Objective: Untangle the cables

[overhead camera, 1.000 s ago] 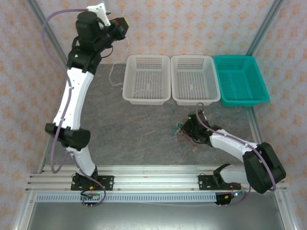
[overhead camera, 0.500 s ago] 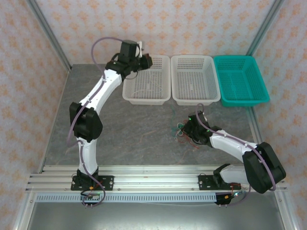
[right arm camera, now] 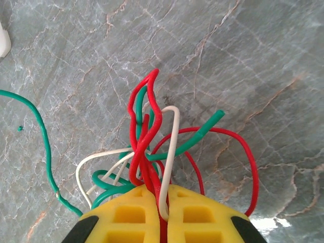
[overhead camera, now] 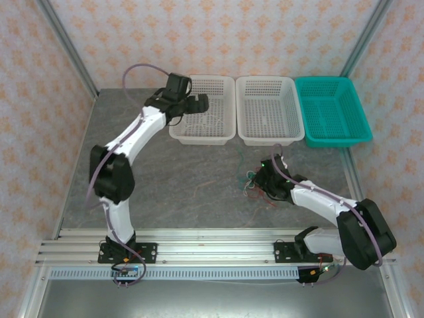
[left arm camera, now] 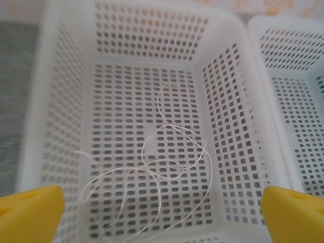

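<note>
A tangle of red, teal-green and white cables [overhead camera: 250,183] lies on the grey table right of centre. My right gripper [overhead camera: 262,179] is shut on that bundle. In the right wrist view the yellow fingers [right arm camera: 126,212] pinch red and white strands of the cables [right arm camera: 152,121] just above the stone-patterned surface. My left gripper [overhead camera: 197,101] hovers over the left white basket [overhead camera: 202,138], open. Its yellow fingertips [left arm camera: 30,210] stand wide apart in the left wrist view, in the two lower corners. A thin white cable [left arm camera: 172,152] lies loose on the basket floor [left arm camera: 66,101].
A second white basket [overhead camera: 265,139] and a teal basket [overhead camera: 338,141] stand in a row to the right of the first, along the back of the table. A loose green cable end [right arm camera: 38,131] trails left of the tangle. Metal frame posts rise at the back corners.
My left arm swung from the back left corner to above the left white basket and opened; the white cable now lies in that basket. The right arm has not moved.
</note>
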Robot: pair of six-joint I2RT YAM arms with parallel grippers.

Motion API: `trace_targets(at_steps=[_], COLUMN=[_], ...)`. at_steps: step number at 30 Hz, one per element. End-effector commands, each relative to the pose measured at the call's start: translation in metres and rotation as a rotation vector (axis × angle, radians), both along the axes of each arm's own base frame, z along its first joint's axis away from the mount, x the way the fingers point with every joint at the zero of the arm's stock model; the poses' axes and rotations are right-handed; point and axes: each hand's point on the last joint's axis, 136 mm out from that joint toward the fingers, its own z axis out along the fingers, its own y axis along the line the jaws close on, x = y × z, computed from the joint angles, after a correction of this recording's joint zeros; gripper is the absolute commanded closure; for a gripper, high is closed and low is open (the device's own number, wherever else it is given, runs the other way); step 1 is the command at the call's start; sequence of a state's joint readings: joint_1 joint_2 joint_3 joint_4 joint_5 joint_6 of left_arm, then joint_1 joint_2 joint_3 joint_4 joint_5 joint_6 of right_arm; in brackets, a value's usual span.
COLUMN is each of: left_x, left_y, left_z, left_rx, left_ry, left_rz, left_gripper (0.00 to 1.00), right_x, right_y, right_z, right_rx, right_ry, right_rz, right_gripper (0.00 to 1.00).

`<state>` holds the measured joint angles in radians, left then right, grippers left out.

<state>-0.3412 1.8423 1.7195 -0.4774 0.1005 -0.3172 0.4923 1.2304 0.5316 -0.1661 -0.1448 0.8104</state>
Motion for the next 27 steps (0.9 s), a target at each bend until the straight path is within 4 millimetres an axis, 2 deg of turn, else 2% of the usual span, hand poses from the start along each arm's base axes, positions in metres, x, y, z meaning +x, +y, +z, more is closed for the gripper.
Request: trace_targets(at_steps=[1,4,7,10,13,17,20,22,24,27], left_x=[-0.033,-0.070,-0.110,-0.140,-0.161,-0.178,-0.183,-0.184,-0.185,-0.184], left_y=[0.018,0.004,-0.028,-0.054,-0.067,-0.063,-0.056,-0.054,-0.054,-0.052], left_z=[0.111,0.125,0.113,0.080,0.037,-0.011,-0.031,-0.039,-0.044,-0.048], left_rx=[-0.024,-0.144,-0.224,-0.255,-0.272,-0.251,-0.213,-0.201,-0.195,-0.185], left_ry=[-0.294,-0.338,-0.332,-0.267,-0.177,-0.072,-0.037,-0.022,-0.006,0.004], left_rz=[0.039,-0.036,-0.178,-0.271,-0.305,-0.300,-0.285,-0.279,-0.280,-0.271], left_gripper=[0.00,0.00,0.01,0.04,0.06,0.06,0.08,0.09,0.09,0.10], right_x=[0.010,0.013,0.019,0.022,0.020,-0.009,-0.026,-0.021,-0.012,-0.012], right_y=[-0.007,-0.001,0.021,0.056,0.066,0.100,0.122,0.113,0.088,0.075], right_z=[0.020,0.026,0.034,0.047,0.048,0.030,0.017,0.007,0.000,0.014], right_rx=[-0.037,-0.012,0.063,0.132,0.062,-0.001,-0.041,-0.086,-0.201,-0.211], right_ry=[-0.053,-0.048,-0.069,-0.149,-0.198,-0.170,-0.160,-0.145,-0.124,-0.157], right_rz=[-0.043,-0.032,0.058,0.275,0.422,0.718,0.864,0.803,0.690,0.617], right_gripper=[0.95,0.95,0.95,0.93,0.90,0.90,0.86,0.74,0.53,0.38])
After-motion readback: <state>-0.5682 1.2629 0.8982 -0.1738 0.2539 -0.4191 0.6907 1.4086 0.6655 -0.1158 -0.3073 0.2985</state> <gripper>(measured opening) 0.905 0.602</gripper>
